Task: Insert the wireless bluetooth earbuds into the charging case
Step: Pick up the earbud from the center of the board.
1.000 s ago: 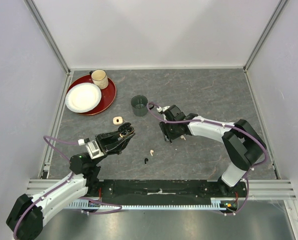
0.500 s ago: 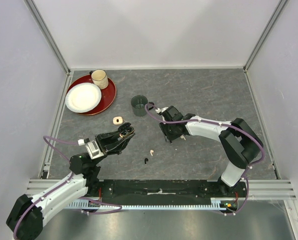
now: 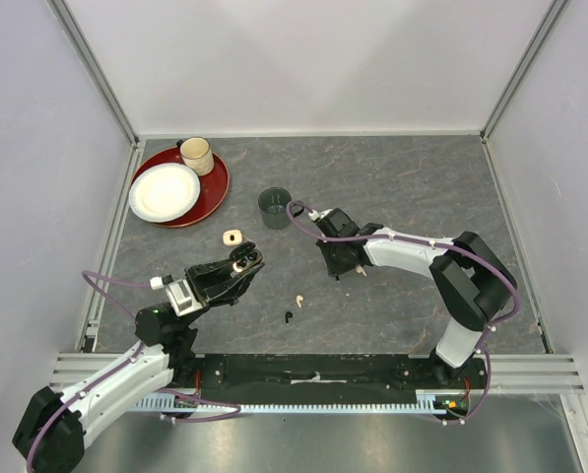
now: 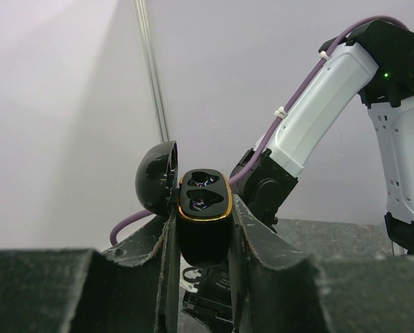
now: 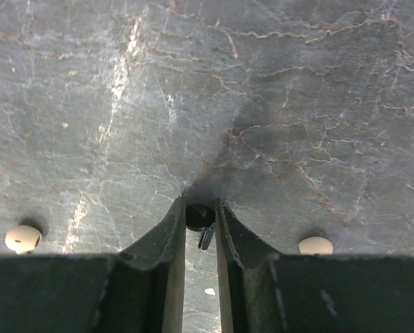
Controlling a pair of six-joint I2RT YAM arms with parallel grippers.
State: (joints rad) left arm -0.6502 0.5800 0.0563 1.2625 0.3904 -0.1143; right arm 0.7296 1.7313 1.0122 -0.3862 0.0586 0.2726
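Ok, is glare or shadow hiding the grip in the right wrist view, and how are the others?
Right wrist: glare streaks the table upper left, shadow pools at the fingertips, yet the black earbud shows in the part-open right gripper. Left wrist: charging case sharp, near fingers dark and soft. Top external: evenly lit, sharp.

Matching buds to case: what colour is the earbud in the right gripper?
The earbud is black; right wrist view.
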